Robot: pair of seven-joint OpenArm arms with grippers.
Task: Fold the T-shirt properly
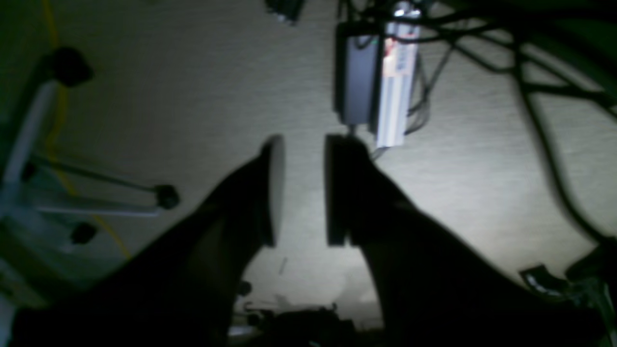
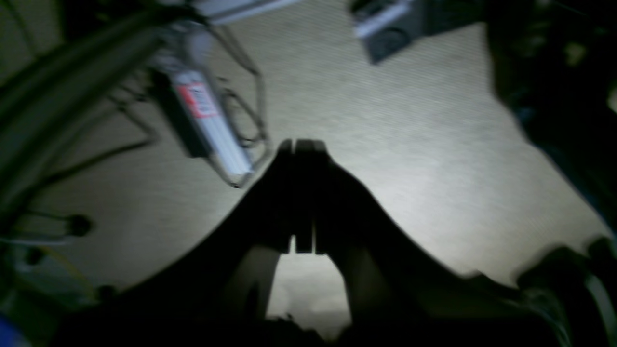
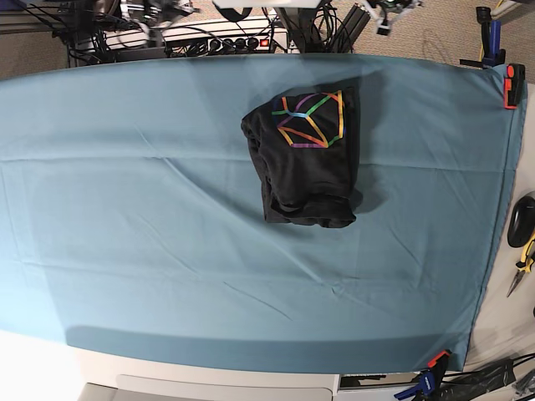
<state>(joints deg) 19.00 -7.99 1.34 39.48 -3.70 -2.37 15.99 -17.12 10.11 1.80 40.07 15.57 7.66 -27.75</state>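
Here the T-shirt lies folded, no tool near.

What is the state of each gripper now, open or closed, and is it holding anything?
Left gripper: open, a clear gap between the jaws, holding nothing.
Right gripper: closed, jaws pressed together, holding nothing.

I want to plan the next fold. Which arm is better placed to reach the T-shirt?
Probably left: the T-shirt lies right of centre in the base view, the left arm's side. The left gripper stands open; the right gripper is shut.
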